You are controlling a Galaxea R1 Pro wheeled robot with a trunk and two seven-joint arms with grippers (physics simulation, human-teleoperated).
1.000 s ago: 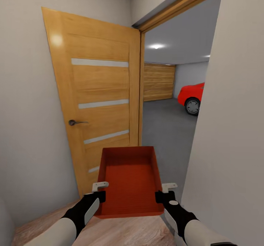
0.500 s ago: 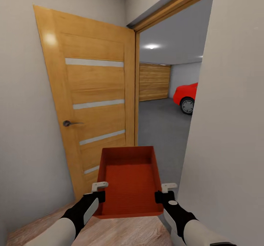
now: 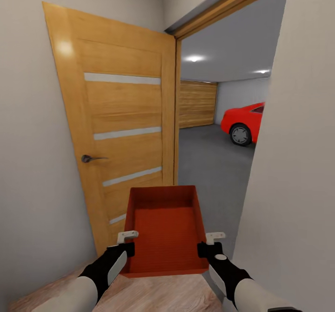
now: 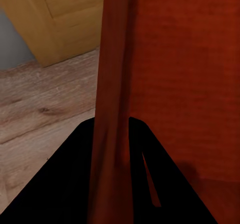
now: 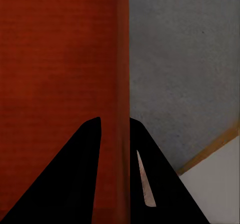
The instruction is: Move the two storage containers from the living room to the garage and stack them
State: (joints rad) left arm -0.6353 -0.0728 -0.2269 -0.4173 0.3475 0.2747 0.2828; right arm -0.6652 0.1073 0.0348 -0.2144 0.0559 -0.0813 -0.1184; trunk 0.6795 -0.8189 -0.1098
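From the head, the bin [image 3: 165, 230] hung level between the two hands, its open top up and nothing inside. The left hand [image 3: 126, 243] pinched the bin's left wall near the close corner, and the right hand [image 3: 208, 243] pinched the right wall opposite. Beyond the bin, ahead of both hands, stood the open door [image 3: 121, 130] on the left-hand side and the doorway into the garage, with a grey floor [image 3: 207, 163] and a red car [image 3: 244, 121] far ahead. A wall [image 3: 293, 172] rose close beside the right hand.

From the left wrist, the two dark fingers [image 4: 75, 184] straddled the thin wall, pressed onto it, with wood planks [image 4: 40, 108] under the hand.

From the right wrist, the fingers [image 5: 75, 179] clamped the other wall the same way; grey floor lay beyond that hand and a door sill [image 5: 212, 151] crossed just outside it.

The gap looked narrow, so the pass probably called for driving straight and centred, both grips kept firm and level, the right elbow held clear of the wall.
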